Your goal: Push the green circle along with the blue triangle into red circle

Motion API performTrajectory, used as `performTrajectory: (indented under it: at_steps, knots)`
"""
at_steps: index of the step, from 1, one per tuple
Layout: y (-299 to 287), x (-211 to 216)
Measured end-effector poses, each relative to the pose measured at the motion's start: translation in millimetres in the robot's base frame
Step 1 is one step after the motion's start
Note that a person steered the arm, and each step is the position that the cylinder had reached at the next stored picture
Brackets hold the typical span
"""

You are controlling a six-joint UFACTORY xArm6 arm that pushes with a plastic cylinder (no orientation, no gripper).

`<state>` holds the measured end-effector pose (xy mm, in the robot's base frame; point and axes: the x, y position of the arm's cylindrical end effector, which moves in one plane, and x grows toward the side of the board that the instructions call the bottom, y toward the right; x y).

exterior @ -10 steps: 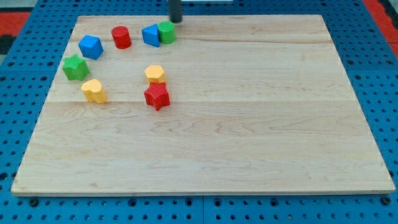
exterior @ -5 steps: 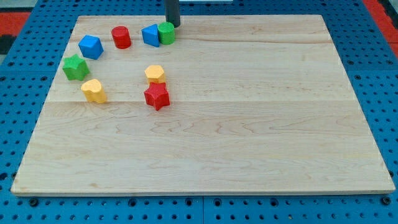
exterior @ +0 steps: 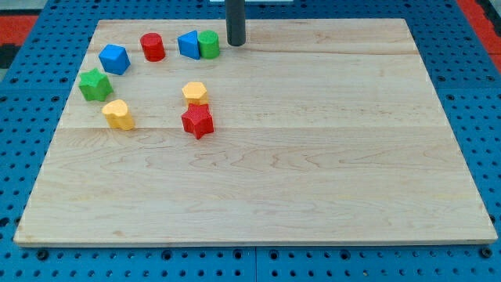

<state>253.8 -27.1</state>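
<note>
The green circle [exterior: 209,44] stands near the view's top, touching the blue triangle [exterior: 189,45] on its left. The red circle [exterior: 153,47] stands a short gap to the left of the blue triangle. My tip [exterior: 236,42] is on the board just to the right of the green circle, with a small gap between them. The rod rises out of the view's top.
A blue block [exterior: 114,59], a green star [exterior: 95,84] and a yellow heart [exterior: 118,114] stand at the left. A yellow hexagon [exterior: 195,93] and a red star [exterior: 197,121] stand below the green circle. The wooden board [exterior: 313,157] lies on a blue pegboard.
My tip has moved right and slightly down, from above the green circle to its right side. The green circle has shifted slightly down; the other blocks have stayed about where they were.
</note>
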Motion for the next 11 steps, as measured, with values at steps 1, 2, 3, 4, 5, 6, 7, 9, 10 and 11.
performTrajectory:
  at_steps: [1, 2, 3, 4, 5, 6, 7, 9, 10, 11]
  knots:
    - [-7, 2]
    - [-22, 1]
    - [-25, 1]
    - [-30, 1]
    - [-34, 1]
    - [-35, 1]
    - [-39, 1]
    - [-51, 1]
    - [-53, 1]
    - [-55, 1]
